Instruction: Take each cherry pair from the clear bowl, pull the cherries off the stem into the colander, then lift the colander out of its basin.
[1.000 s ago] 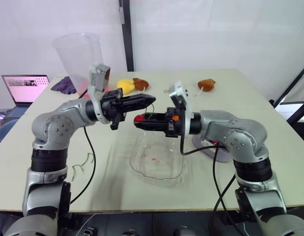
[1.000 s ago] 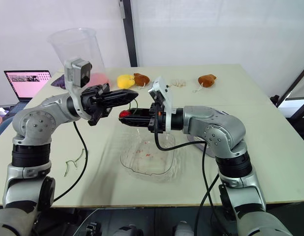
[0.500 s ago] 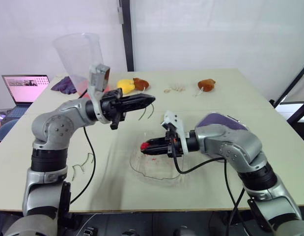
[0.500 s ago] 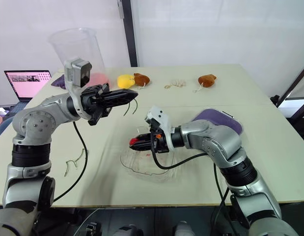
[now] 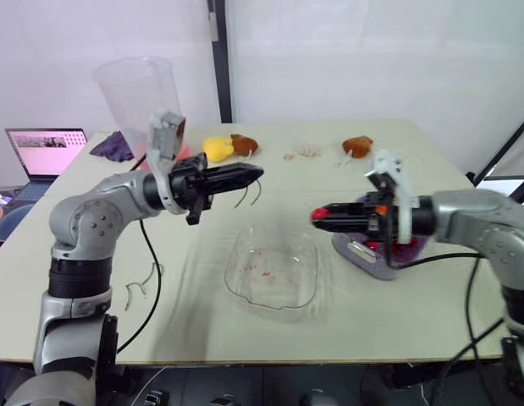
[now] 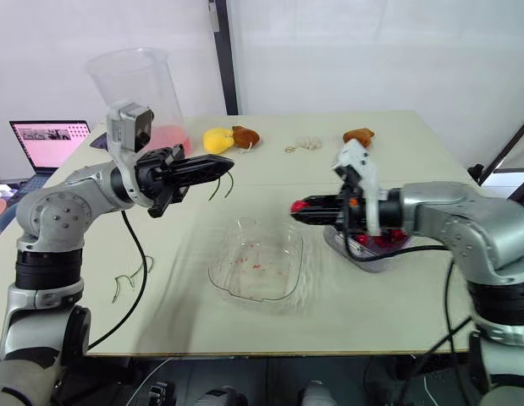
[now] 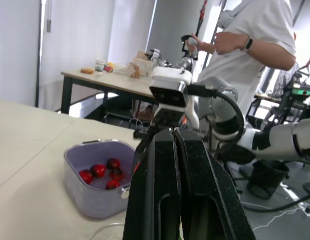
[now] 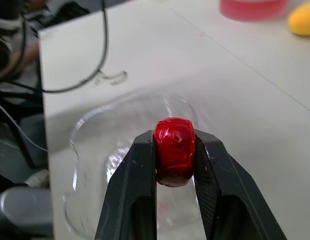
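My left gripper (image 5: 258,173) is shut on a bare green stem (image 5: 248,195) that dangles above the table, left of the clear bowl (image 5: 238,258). The bowl holds only red smears. My right gripper (image 5: 317,217) is shut on a red cherry (image 8: 174,151), held in the air between the bowl and the purple colander (image 6: 355,252). The colander in its basin (image 7: 90,196) sits to the right of the bowl with several cherries (image 7: 100,171) inside. The right forearm hides part of it in the eye views.
A tall clear container (image 5: 136,93) with pink liquid, a purple cloth (image 5: 113,146), a laptop (image 5: 43,150), a yellow and brown toy (image 5: 221,146) and a brown toy (image 5: 356,145) sit at the back. Loose stems (image 5: 141,283) lie front left. A person (image 7: 251,45) stands beyond the table.
The right gripper pulled the cherry away from the left gripper, dipped over the clear bowl, then swung right towards the colander. The left gripper stayed put with the stem.
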Robot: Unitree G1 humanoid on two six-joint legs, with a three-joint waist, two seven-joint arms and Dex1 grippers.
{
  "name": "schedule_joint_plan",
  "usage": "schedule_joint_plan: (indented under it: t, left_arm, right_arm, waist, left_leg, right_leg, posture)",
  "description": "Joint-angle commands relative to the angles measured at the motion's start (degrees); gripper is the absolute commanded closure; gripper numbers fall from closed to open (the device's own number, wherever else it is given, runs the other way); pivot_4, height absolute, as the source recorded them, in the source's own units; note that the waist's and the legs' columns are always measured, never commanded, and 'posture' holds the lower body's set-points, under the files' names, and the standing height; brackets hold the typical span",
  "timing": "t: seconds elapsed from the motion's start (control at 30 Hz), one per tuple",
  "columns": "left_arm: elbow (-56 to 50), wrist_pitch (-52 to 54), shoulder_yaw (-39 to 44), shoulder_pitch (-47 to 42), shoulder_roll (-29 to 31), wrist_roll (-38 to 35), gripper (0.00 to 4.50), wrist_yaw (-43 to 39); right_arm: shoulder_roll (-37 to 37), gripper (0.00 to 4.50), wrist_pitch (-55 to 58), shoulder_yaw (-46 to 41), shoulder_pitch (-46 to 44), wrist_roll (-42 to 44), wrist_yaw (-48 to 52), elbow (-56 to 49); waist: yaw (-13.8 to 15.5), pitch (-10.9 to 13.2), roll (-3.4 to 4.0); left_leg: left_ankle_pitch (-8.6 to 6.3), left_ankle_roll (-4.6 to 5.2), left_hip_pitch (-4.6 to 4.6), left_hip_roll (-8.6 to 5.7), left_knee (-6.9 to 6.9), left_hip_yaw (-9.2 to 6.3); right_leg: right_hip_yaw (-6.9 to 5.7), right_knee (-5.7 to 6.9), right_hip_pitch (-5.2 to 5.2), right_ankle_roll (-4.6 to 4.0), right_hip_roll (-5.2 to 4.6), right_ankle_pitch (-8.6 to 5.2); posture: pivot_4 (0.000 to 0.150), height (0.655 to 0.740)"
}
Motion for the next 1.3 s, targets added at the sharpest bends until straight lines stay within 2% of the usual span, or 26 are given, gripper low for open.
schedule_joint_plan:
  t: [0.03,0.23,0.5,0.8,0.83,0.87,0.97,1.0,1.07,1.2,1.3]
  left_arm:
    - [-0.4,-1.2,1.5,0.0,0.9,-0.3,4.5,-0.7]
    - [-0.2,-1.6,2.8,1.7,3.2,-0.2,4.5,-0.6]
    - [-0.8,-2.1,4.9,3.3,5.6,-0.1,4.5,0.7]
    - [-2.4,-2.0,5.7,5.9,6.1,-0.5,4.5,1.9]
    - [-2.5,-2.0,5.6,6.0,6.0,-0.5,4.5,2.0]
    - [-2.5,-2.0,5.6,6.1,5.9,-0.5,4.5,2.1]
    - [-2.7,-1.8,5.6,6.6,6.1,-0.6,4.5,2.1]
    - [-2.7,-1.6,5.5,6.7,6.4,-0.6,4.5,1.9]
    - [-2.5,-1.3,5.7,6.9,7.0,-0.6,4.5,1.9]
    - [-3.2,0.6,6.1,9.5,9.7,-0.6,4.5,1.7]
    - [-3.6,2.1,6.2,14.5,14.2,0.5,4.5,0.1]
  right_arm:
    - [-4.4,3.53,-2.5,-3.6,1.0,-1.5,2.5,1.8]
    - [-8.0,3.53,-9.2,-1.8,5.4,-8.0,4.1,5.8]
    - [-6.6,3.53,-15.4,4.4,7.8,-15.9,4.4,11.3]
    - [-4.6,3.53,-18.5,8.8,6.1,-22.2,3.8,16.8]
    - [-4.4,2.94,-19.2,8.9,5.4,-23.1,3.4,17.6]
    - [-4.2,2.66,-19.6,8.9,5.0,-23.6,3.4,18.2]
    - [-5.4,1.38,-21.6,9.5,3.7,-26.0,4.5,18.1]
    - [-5.6,0.85,-21.1,9.0,2.9,-25.6,5.1,17.7]
    - [-6.0,0.07,-19.8,7.8,0.7,-24.3,6.5,16.9]
    - [-5.8,0.03,-18.1,4.9,-3.7,-17.8,12.2,11.9]
    - [-1.9,0.03,-8.5,1.8,-11.6,-5.0,13.7,5.9]
  waist:
    - [0.0,0.0,0.0]
    - [-0.1,0.0,0.0]
    - [0.0,0.0,0.0]
    - [0.1,0.0,0.0]
    - [0.1,0.0,0.0]
    - [0.0,0.0,0.0]
    - [0.0,0.0,0.0]
    - [0.0,0.0,0.0]
    - [-0.1,0.0,0.0]
    - [-0.2,0.0,0.03]
    - [-1.0,0.1,0.14]
  left_leg:
    - [0.0,0.0,0.0,0.0,0.0,0.01]
    - [0.0,0.0,0.01,0.04,-0.02,0.04]
    - [0.0,0.0,0.0,0.01,0.0,0.05]
    - [0.0,0.0,0.01,0.02,0.0,0.05]
    - [0.0,0.0,0.01,0.01,0.0,0.05]
    - [0.0,0.0,0.01,0.01,0.0,0.05]
    - [0.0,-0.01,0.01,0.02,-0.01,0.05]
    - [0.0,-0.01,0.01,0.03,-0.02,0.05]
    - [0.0,-0.01,0.01,0.02,-0.02,0.06]
    - [0.0,-0.01,0.01,0.03,-0.03,0.05]
    - [0.0,-0.01,0.01,0.08,-0.12,0.09]
  right_leg:
    - [0.0,0.0,0.0,0.0,0.0,0.0]
    - [0.01,0.01,-0.03,0.0,0.01,0.0]
    - [0.02,0.01,-0.02,0.0,-0.01,0.0]
    - [0.02,0.01,-0.02,0.0,0.0,0.0]
    - [0.02,0.01,-0.02,0.0,-0.01,0.0]
    - [0.02,0.01,-0.02,0.0,-0.01,0.0]
    - [0.03,0.01,-0.04,0.0,0.0,0.0]
    - [0.03,0.01,-0.04,0.0,0.0,0.0]
    - [0.03,0.01,-0.04,0.0,0.0,0.0]
    - [0.03,0.01,-0.06,0.0,0.01,0.0]
    - [0.07,-0.01,-0.12,0.0,0.03,0.0]
  posture:
    - [0.15,0.74]
    - [0.15,0.74]
    - [0.15,0.74]
    - [0.15,0.74]
    - [0.15,0.74]
    - [0.15,0.74]
    - [0.15,0.74]
    - [0.15,0.74]
    - [0.15,0.74]
    - [0.15,0.74]
    - [0.15,0.74]
